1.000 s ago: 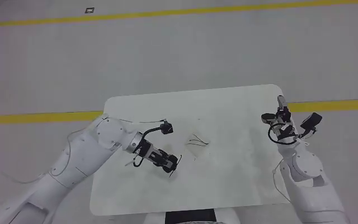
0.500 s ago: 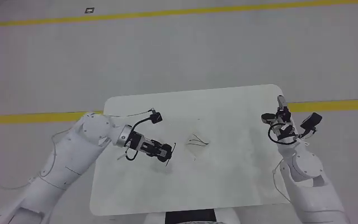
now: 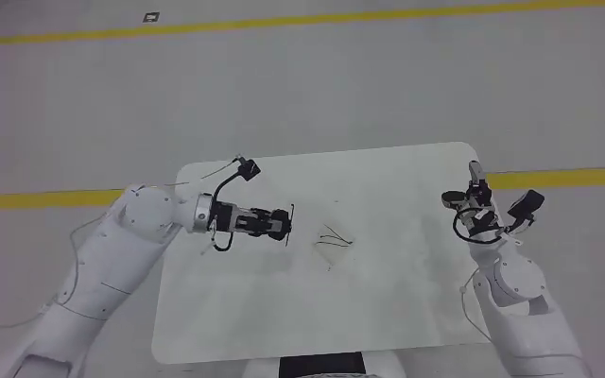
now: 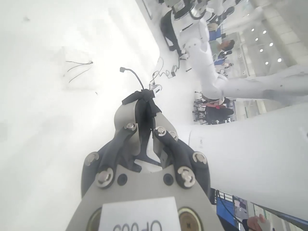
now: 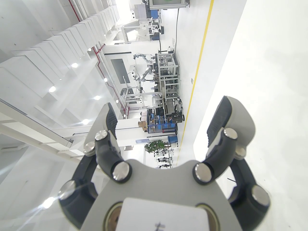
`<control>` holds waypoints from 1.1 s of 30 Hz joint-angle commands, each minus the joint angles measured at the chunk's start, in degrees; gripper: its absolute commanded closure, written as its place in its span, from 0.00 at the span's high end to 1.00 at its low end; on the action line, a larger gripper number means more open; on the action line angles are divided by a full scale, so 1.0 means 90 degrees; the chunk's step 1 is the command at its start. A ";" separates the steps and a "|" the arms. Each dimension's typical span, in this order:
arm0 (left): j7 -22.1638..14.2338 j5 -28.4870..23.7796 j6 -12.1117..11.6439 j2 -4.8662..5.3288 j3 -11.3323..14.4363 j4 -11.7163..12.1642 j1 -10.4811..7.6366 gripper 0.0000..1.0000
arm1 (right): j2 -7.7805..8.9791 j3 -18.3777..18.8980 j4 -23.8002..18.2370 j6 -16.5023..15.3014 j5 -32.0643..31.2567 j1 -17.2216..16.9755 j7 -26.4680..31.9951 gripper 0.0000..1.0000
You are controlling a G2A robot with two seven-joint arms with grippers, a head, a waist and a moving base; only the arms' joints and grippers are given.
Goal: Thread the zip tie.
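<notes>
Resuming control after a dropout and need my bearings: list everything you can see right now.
held zip tie: one, black, pinched in the left gripper, head end sticking out beyond the fingertips.
loose zip ties: small bunch, dark, exact count unclear, lying near the table's middle.
table: one, white.
floor lines: two, yellow, on the floor beyond the table.
floor marker: one, dark square, far floor.
left gripper: one, shut on the held zip tie, over the table.
right gripper: one, open, empty, by the table's right edge.
</notes>
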 commanded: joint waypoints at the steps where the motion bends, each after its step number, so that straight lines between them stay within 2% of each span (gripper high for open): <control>1: -0.0295 -0.0245 0.0000 -0.0052 -0.0399 0.0062 0.0103 0.00 | 0.0000 0.0000 0.0000 0.0000 0.0000 0.0000 0.0000 1.00; 4: -0.0668 -0.0628 0.0000 -0.0169 -0.0934 0.0194 0.0234 0.00 | 0.0000 0.0000 0.0000 0.0000 0.0000 0.0000 0.0000 1.00; 6: -0.1052 -0.0890 0.0000 -0.0303 -0.1361 0.0345 0.0304 0.00 | 0.0000 0.0000 0.0000 0.0000 0.0000 0.0000 0.0000 1.00; 8: -0.1099 -0.0928 0.0000 -0.0450 -0.1641 0.0455 0.0345 0.00 | 0.0000 0.0000 0.0000 0.0000 0.0000 0.0000 0.0000 1.00; 12: -0.1099 -0.1139 0.0000 -0.0687 -0.1851 0.0606 0.0348 0.00 | 0.0000 0.0000 0.0000 0.0000 0.0000 0.0000 0.0000 1.00; 15: -0.1099 -0.1335 0.0000 -0.0811 -0.1926 0.0729 0.0307 0.00 | 0.0000 0.0000 0.0000 0.0000 0.0000 0.0000 0.0000 1.00; 21: -0.1099 -0.1335 0.0000 -0.0811 -0.1926 0.0729 0.0307 0.00 | 0.0000 0.0000 0.0000 0.0000 0.0000 0.0000 0.0000 1.00; 23: -0.0942 -0.1236 0.0013 -0.0810 -0.1890 0.0669 0.0340 0.00 | 0.0000 0.0000 0.0000 0.0000 0.0000 0.0000 0.0000 1.00; 27: -0.1030 -0.1186 0.0000 -0.0802 -0.1871 0.0807 0.0242 0.00 | 0.0000 0.0000 0.0000 0.0000 0.0000 0.0000 0.0000 1.00; 30: -0.1099 -0.1171 0.0000 -0.0819 -0.1882 0.0902 0.0137 0.00 | 0.0009 -0.0095 0.0050 0.0175 -0.0127 0.0312 0.0444 1.00; 33: -0.1099 -0.1200 0.0000 -0.0858 -0.1860 0.0953 0.0033 0.00 | 0.0022 -0.0192 0.0183 0.0422 -0.0213 0.0788 0.0947 1.00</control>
